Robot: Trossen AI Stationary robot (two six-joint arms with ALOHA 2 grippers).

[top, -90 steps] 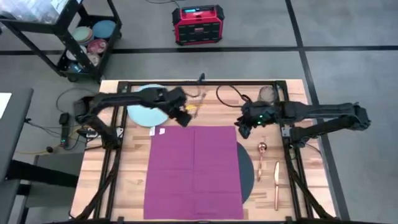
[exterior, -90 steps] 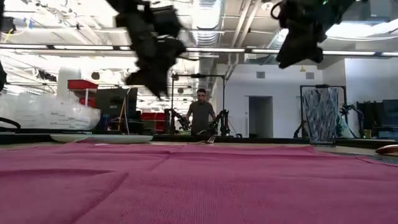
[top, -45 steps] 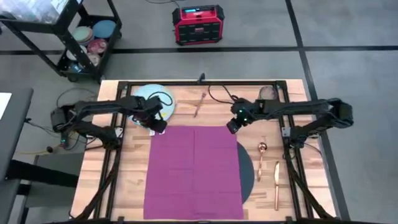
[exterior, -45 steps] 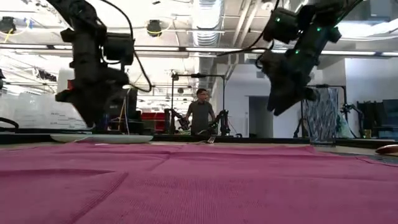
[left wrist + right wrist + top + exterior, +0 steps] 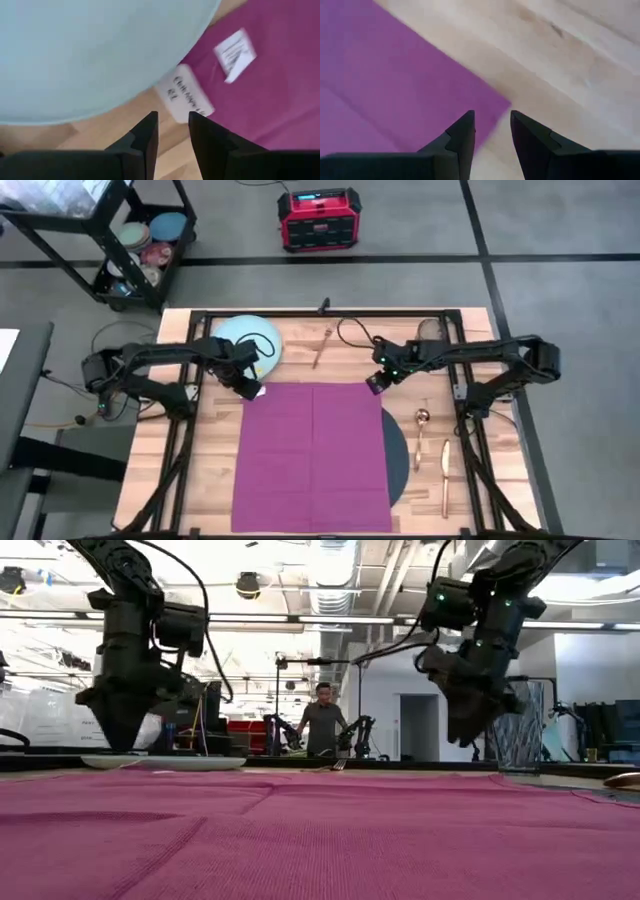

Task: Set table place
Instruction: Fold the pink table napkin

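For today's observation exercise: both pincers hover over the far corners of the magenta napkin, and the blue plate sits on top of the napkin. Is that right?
Not quite. The high view shows the blue plate on bare table beyond the napkin, not on it. The left pincer and right pincer do hover over its far corners.

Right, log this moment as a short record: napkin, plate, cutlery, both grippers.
napkin: magenta, spread flat, covering most of the dark mat
plate: pale blue, beyond the napkin's far left corner
cutlery: spoon and knife right of the mat; fork at the far edge
left gripper: open, over the napkin's far left corner
right gripper: open, over its far right corner
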